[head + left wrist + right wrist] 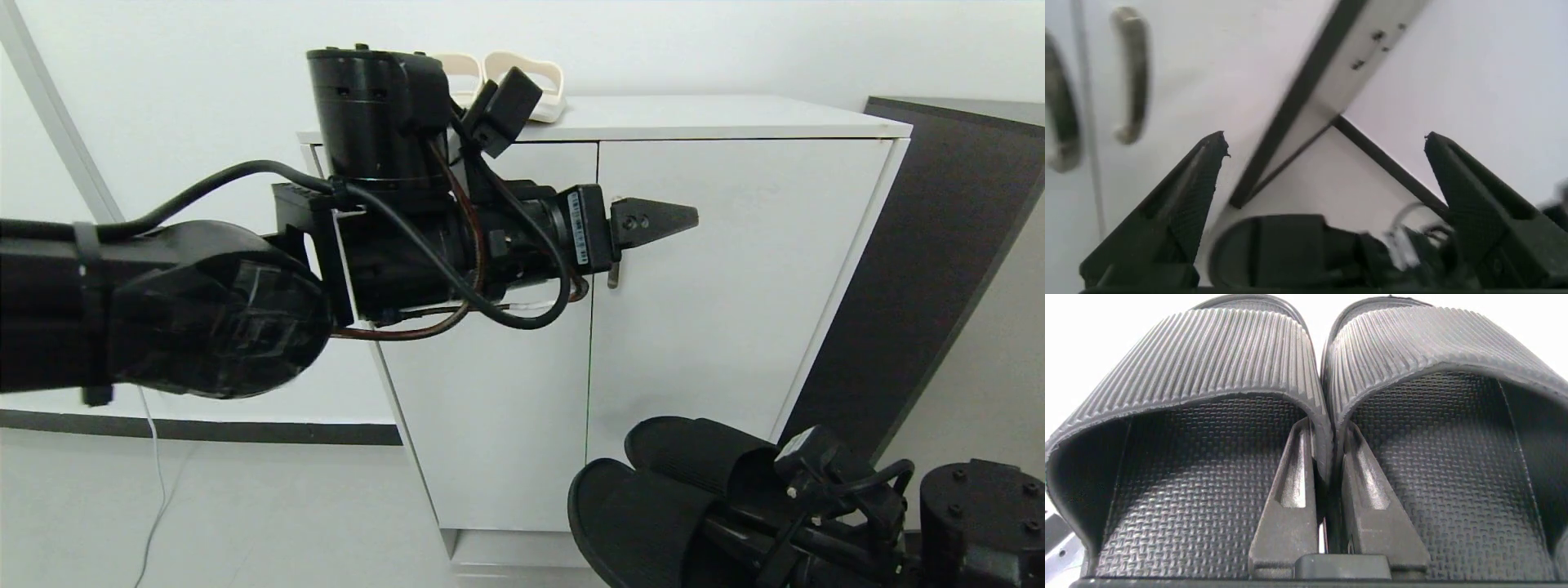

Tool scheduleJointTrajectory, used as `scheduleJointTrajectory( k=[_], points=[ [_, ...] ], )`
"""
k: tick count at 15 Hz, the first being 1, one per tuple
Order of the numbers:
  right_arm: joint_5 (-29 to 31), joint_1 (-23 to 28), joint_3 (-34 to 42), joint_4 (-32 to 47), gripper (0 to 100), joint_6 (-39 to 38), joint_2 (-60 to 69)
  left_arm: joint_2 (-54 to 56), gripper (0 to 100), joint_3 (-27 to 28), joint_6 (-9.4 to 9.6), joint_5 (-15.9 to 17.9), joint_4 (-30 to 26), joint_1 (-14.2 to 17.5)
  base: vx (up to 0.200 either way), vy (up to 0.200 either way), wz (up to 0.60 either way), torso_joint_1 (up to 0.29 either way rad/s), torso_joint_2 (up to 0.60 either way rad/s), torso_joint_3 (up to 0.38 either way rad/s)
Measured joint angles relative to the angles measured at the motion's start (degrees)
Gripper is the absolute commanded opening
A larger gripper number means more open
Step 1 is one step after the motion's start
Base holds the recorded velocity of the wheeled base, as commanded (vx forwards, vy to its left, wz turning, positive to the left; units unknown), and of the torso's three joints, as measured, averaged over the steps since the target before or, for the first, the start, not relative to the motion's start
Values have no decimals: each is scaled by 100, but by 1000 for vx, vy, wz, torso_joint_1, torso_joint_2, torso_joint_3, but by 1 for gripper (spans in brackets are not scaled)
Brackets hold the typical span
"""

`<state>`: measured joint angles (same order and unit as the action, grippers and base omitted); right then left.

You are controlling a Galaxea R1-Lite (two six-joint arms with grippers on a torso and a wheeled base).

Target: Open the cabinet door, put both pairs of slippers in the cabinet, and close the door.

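A white two-door cabinet (718,310) stands shut against the wall. A beige pair of slippers (514,80) rests on its top, at the left. My left gripper (678,219) hovers in front of the doors at handle height, just above a metal handle (612,276). In the left wrist view this gripper (1327,143) is open with nothing between its fingers, and both door handles (1131,73) lie off to one side. My right gripper (1327,506) is shut on the touching inner walls of a black pair of slippers (678,490), held low before the right door.
A dark panel (939,286) leans along the cabinet's right side. A thin cable (155,490) hangs down the wall to the grey floor at the left. My left arm (204,310) crosses in front of the left door.
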<state>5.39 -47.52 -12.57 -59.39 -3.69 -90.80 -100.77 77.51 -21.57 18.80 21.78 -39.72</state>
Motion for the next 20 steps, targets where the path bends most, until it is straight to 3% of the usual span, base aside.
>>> scheduleJointTrajectory(
  k=[7,17,18,20],
  points=[
    [-2,2,11,6,0,-10,-24,-638,100,761,-5,-532,-211,99,0,0,0,0,0,0],
    [-11,9,4,0,0,-2,-123,-1337,100,1727,-22,-666,-534,94,0,0,0,0,0,0],
    [-13,6,4,0,0,0,-123,-1373,0,1758,-60,-662,-536,94,0,0,0,0,0,0],
    [-13,2,-7,0,0,4,-124,-1409,0,1786,-200,-666,-547,100,0,0,0,0,0,0]
  ],
)
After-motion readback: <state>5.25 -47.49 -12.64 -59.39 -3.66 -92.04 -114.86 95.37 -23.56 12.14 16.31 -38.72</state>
